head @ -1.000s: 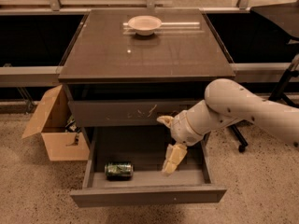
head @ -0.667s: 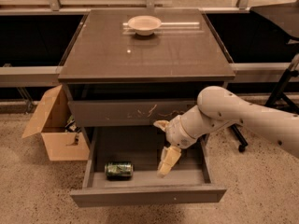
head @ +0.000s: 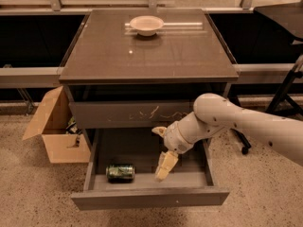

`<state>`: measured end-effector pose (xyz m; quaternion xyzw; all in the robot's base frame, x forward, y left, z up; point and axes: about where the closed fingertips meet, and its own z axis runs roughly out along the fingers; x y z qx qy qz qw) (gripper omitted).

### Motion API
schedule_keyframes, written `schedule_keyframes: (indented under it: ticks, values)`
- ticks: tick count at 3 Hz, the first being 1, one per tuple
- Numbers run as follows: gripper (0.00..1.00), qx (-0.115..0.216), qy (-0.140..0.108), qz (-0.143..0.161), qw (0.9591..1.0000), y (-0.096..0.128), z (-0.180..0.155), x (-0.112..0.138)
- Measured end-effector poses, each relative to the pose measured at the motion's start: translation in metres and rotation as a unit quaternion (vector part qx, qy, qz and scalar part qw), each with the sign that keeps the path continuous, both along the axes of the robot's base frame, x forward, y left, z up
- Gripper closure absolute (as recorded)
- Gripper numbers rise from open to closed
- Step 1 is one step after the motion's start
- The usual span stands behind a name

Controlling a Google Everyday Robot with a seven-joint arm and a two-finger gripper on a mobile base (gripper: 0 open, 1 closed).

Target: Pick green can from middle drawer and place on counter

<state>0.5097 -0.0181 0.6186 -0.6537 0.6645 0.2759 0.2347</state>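
Green can (head: 120,172) lies on its side on the floor of the drawer (head: 142,198), in the front left part, its long side running left to right and one silvery end turned toward the left wall. That drawer stands wide open at the bottom of the cabinet, its plain front panel nearest to where I stand, with one tiny pale dot on it. Above it, a second drawer front (head: 132,113) marked with pale scratches is closed. The gripper (head: 158,151) hangs inside the open drawer, to the right of the can and apart from it, touching nothing that I can make out. Its jaws are spread: one pale finger points down toward the drawer floor near the front wall, the other sticks out higher up, just below the scratched front. The white arm (head: 236,122) reaches in from the right, bending down over the drawer's right side. Up on the glossy dark surface (head: 142,56) of the cabinet, a white bowl (head: 147,25) sits near the far edge, about midway across. On the speckled floor to the left of the cabinet, an open cardboard box (head: 54,126) stands with one flap raised.
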Motion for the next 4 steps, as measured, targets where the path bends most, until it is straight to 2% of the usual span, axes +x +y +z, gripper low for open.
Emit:
schedule_keyframes:
  ticks: [1, 3, 4]
  values:
    - [0.00, 0.002, 0.000, 0.007, 1.0000, 0.011, -0.026, 0.009]
    - [0.00, 0.029, -0.007, 0.006, 0.9995, 0.048, -0.086, 0.040]
    - [0.00, 0.043, 0.010, -0.008, 0.9990, 0.072, -0.125, 0.056]
